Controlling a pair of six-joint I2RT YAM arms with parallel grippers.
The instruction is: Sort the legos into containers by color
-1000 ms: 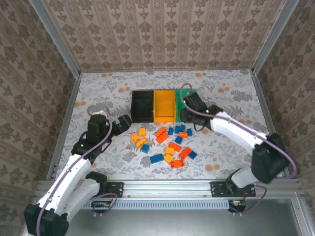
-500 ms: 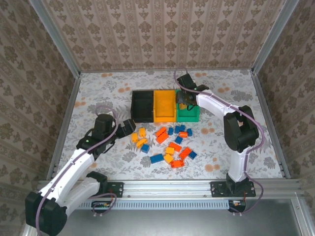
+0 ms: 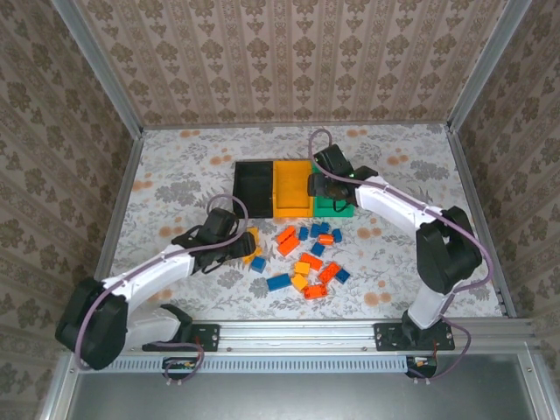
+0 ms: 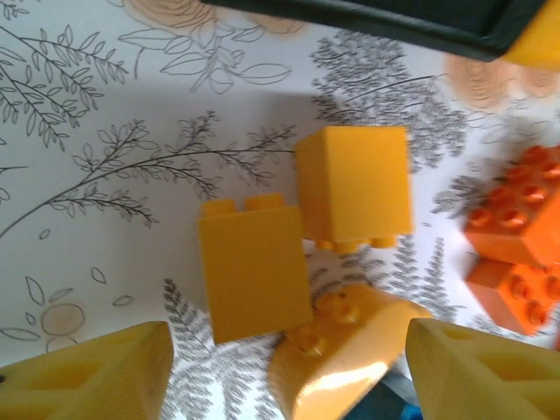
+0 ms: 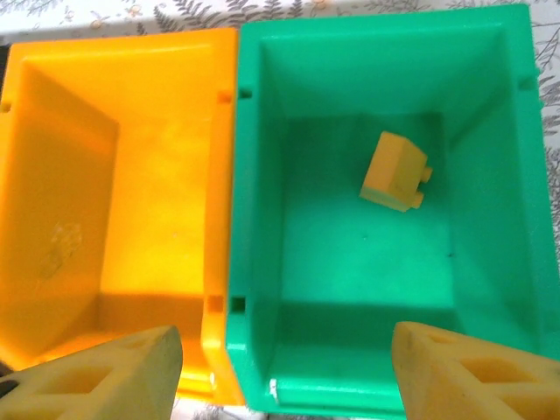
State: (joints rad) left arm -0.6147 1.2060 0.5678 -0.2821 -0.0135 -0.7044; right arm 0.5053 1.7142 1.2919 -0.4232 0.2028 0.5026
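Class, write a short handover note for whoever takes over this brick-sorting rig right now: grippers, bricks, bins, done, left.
Left gripper: open, low over yellow bricks on the table.
Right gripper: open, empty, above the green bin.
Done: one yellow brick lies in the green bin.
Left: the loose bricks in front of the bins; the yellow-orange bin looks empty.

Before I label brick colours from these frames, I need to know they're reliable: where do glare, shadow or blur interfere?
Left wrist: a pale sheen washes out part of the rounded yellow-orange plastic brick, and the yellow foam fingertips are soft. Right wrist: the yellow-orange plastic bin has a shadowed left wall, and the green plastic bin is unevenly lit. Top external: even light, no glare.
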